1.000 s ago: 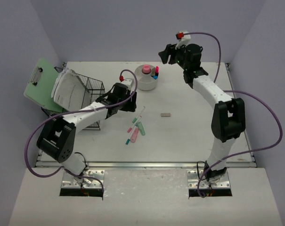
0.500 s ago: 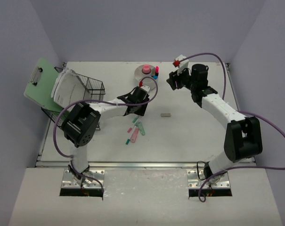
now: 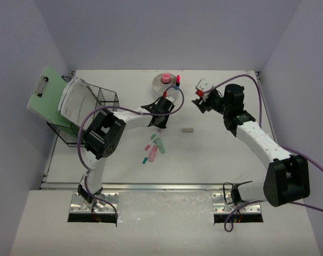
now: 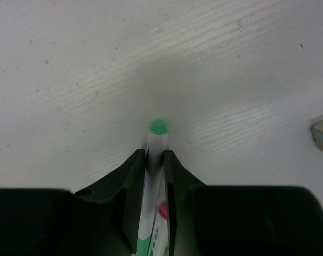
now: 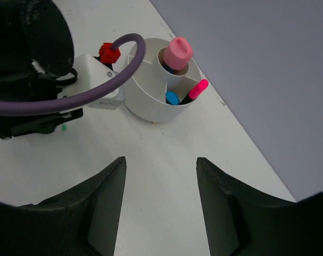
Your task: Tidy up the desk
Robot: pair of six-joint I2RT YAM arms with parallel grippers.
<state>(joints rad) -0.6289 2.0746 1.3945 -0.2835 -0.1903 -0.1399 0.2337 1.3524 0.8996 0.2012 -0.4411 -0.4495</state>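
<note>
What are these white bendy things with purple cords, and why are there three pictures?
They are two robot arms bolted at a desk, tidying it. One picture looks down from above; the other two come from cameras on the wrists. The left tool is pinched shut on a green-capped marker. The right tool is open and empty, facing a round white holder with pens inside. Loose pens, a small eraser and a wire basket of papers sit on the desk too.
</note>
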